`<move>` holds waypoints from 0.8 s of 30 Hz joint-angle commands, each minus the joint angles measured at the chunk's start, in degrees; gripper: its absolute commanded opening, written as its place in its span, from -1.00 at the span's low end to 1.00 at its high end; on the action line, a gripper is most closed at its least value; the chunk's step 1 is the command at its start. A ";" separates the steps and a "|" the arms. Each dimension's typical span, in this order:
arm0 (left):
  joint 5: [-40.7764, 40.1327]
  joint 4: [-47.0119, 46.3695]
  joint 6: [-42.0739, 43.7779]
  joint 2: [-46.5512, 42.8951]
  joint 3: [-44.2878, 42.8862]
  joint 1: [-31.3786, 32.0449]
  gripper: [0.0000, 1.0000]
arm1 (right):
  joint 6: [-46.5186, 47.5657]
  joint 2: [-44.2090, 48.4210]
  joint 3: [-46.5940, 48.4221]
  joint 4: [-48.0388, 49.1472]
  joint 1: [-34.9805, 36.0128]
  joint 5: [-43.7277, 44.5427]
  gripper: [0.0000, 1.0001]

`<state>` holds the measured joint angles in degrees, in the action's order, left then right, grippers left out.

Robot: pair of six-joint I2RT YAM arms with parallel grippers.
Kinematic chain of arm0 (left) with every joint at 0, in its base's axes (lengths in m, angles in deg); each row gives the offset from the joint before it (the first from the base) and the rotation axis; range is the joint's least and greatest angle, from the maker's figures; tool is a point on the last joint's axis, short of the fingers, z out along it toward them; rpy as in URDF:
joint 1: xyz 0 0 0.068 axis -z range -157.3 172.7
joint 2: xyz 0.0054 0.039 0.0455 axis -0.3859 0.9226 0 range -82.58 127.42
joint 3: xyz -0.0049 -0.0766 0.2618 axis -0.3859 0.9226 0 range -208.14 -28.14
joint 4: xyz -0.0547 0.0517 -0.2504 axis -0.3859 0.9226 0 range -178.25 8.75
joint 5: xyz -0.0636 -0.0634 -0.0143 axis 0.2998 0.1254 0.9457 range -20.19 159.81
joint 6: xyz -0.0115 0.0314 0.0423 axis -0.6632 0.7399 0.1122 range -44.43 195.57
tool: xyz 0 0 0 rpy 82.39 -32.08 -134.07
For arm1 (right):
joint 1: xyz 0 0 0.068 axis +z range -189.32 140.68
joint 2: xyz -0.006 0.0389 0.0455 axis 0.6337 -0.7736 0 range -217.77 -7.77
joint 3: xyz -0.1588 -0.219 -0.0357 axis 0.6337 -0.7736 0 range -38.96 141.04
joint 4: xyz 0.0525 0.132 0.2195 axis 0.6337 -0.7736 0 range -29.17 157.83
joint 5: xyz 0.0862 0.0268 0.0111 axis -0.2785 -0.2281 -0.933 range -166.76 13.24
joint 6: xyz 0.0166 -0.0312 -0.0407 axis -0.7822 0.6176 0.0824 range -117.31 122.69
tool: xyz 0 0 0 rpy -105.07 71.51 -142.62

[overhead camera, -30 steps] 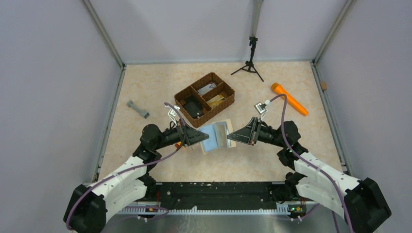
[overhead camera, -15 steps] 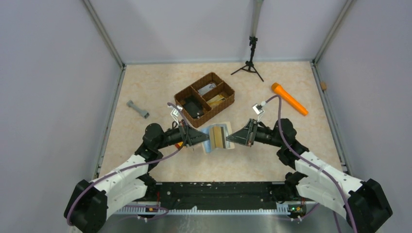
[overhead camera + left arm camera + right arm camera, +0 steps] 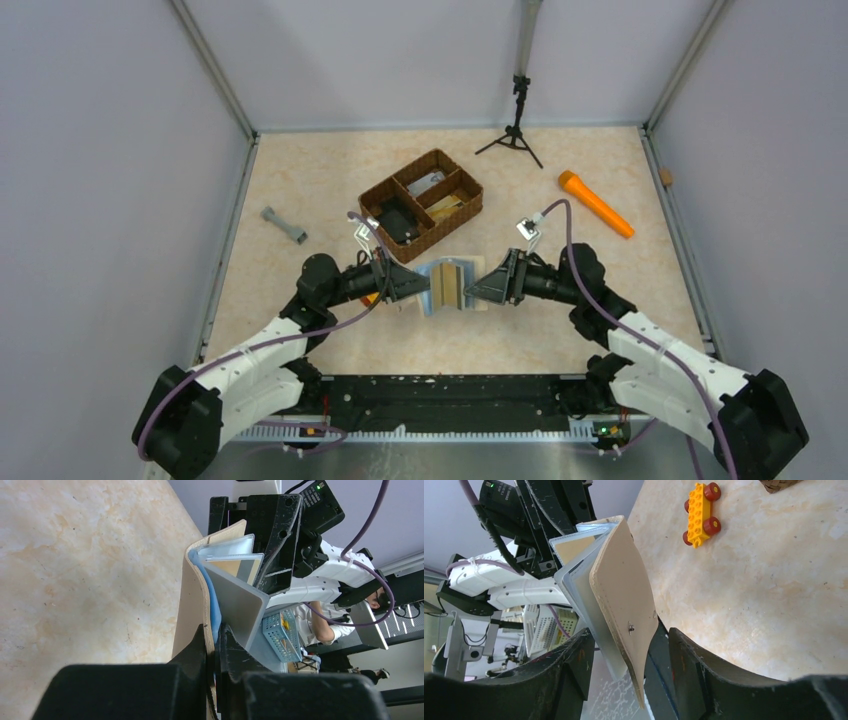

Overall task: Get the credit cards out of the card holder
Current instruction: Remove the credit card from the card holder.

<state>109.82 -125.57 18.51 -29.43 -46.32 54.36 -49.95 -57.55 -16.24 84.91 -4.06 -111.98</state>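
The card holder [image 3: 448, 285] hangs half folded above the table between both arms, cream-beige outside and pale blue inside. My left gripper [image 3: 418, 285] is shut on its left cover; in the left wrist view the jaws [image 3: 214, 632] pinch the beige cover [image 3: 192, 600] and its blue lining. Credit cards sit in its clear sleeves, a tan one [image 3: 235, 566] showing edge-on. My right gripper [image 3: 482, 288] stands open, and the studded beige flap [image 3: 621, 580] hangs between its fingers [image 3: 629, 632] with a gap on each side. A tan card [image 3: 576, 547] peeks out behind the flap.
A brown wicker divided tray [image 3: 422, 203] stands just behind the holder. An orange flashlight [image 3: 595, 204] lies at the right, a grey dumbbell-shaped piece [image 3: 284, 226] at the left, and a small black tripod [image 3: 515, 130] at the back. A yellow toy brick car [image 3: 700, 510] lies under my left gripper.
The holder went from spread flat to half folded. My right gripper has opened and let go of its flap; the left stays shut.
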 commanded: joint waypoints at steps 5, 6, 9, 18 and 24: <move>-0.56 -3.87 0.69 -0.94 -2.04 0.54 -1.00 | 0.70 3.90 1.09 0.54 0.68 3.56 0.16; -0.59 -3.67 0.75 -0.98 -2.08 0.53 -1.00 | 0.74 4.20 1.30 0.58 0.68 3.73 0.16; -0.58 -3.57 0.57 -1.30 -1.96 0.57 -1.00 | 0.77 4.66 1.85 0.13 0.59 3.80 0.16; -2.06 -2.98 0.30 -3.95 -0.79 0.53 -1.00 | 0.18 7.67 1.00 0.49 0.51 4.29 0.53; -1.09 -3.95 -0.63 -3.97 -0.99 0.54 -1.00 | -0.09 4.59 1.23 0.82 0.51 2.26 0.13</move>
<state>108.42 -125.52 18.44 -32.38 -46.34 54.73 -49.95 -51.16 -16.24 83.86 -3.90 -108.35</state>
